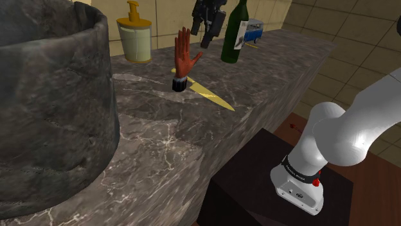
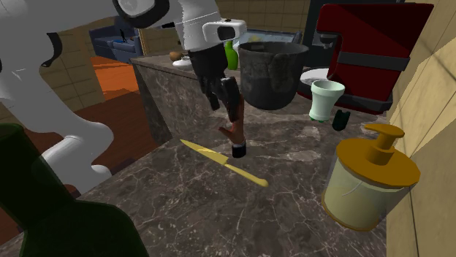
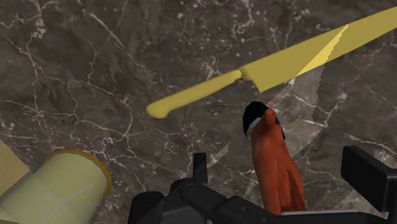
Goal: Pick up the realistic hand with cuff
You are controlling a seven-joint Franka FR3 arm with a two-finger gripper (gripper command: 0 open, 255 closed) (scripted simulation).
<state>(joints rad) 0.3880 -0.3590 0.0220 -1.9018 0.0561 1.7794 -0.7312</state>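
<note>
The jaws are standing wide open. Their two black fingers (image 3: pixel 369 175) are hanging off to one side of the model hand (image 3: pixel 275 167) without touching it, so the model hand is not yet between them and nothing is clasping it. The model hand is reddish brown and is standing upright on its dark cuff (image 3: pixel 254 118), which is carrying a white band, and its fingertips are pointing up toward the jaws. The cuff is resting on the dark marble counter (image 3: pixel 95 76). A yellow knife (image 3: pixel 254 83) is lying flat on the counter just beside the cuff, but I cannot tell if the two are touching. In the shoulder view the white arm (image 1: pixel 347 128) is rising from its dark stand (image 1: pixel 257 173) at the lower right and is reaching over the counter toward the upper left. A cream soap dispenser (image 1: pixel 134 35) with a yellow pump is standing behind the model hand toward that view's left, and a green bottle (image 1: pixel 235 32) is standing behind it toward the right, both well apart from it. A big dark stone pot (image 1: pixel 51 96) is taking up that view's left side. In the second exterior view a pale cup (image 2: pixel 325 98) and a red stand mixer (image 2: pixel 373 51) are standing beyond the model hand, near the pot.
</note>
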